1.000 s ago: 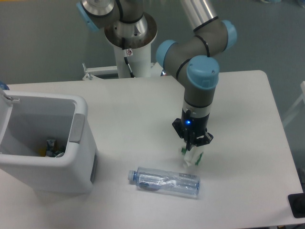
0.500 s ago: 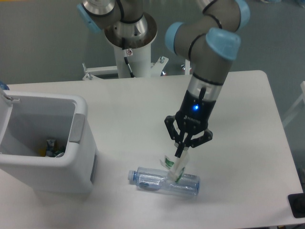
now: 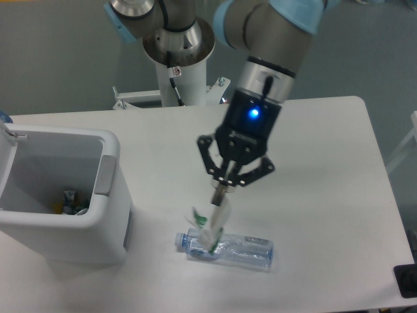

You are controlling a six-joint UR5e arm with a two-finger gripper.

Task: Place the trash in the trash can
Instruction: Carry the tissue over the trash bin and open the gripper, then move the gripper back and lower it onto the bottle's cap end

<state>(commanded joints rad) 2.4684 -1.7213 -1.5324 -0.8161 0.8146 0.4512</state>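
The gripper (image 3: pixel 222 193) pinched the top of the white paper wad (image 3: pixel 212 225); the wad hung in the air above the plastic bottle (image 3: pixel 225 249); the bottle lay on the table (image 3: pixel 326 156), near the white trash can (image 3: pixel 62 195).

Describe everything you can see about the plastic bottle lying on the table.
The plastic bottle is clear and looks crushed or dented, with a bluish cap at its left end. It lies on its side on the white table, near the front edge, pointing roughly left to right, to the right of the white trash can. Faint blue print shows through the clear wall. Nothing grips it; the paper wad held by the end effector hangs in front of its left part, and I cannot tell whether they touch.
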